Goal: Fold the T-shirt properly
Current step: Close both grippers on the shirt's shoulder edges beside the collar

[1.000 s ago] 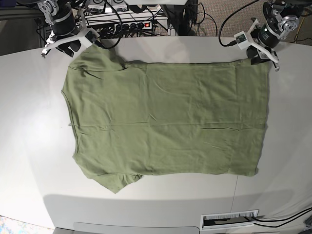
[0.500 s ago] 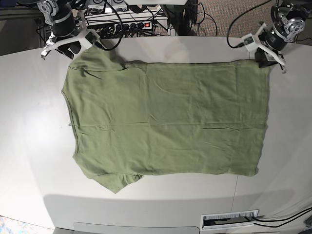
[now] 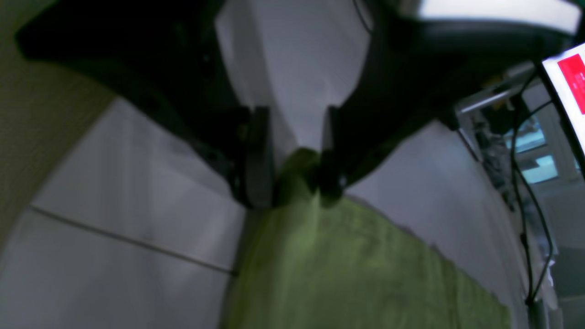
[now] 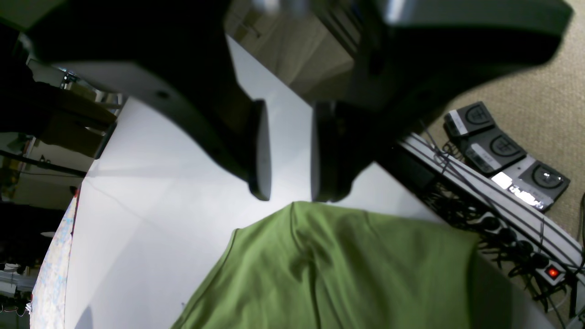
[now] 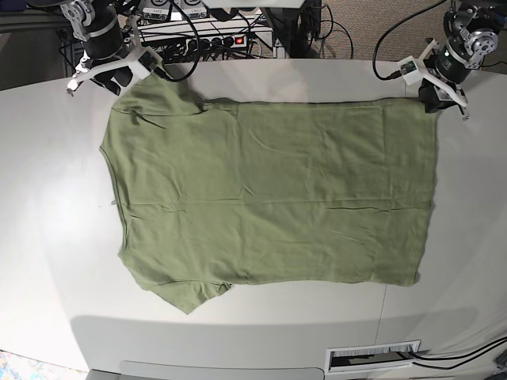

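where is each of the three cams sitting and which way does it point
Base: overhead, facing down at the table and flat T-shirt; both arms at the far edge.
Left wrist: on the left arm, looking past the left pincer, fabric between its fingers.
Right wrist: on the right arm, looking past the right pincer, open well above a shirt edge; power strip beyond.
Shared: all three show the shirt and table; base also shows both pincers, left and right.
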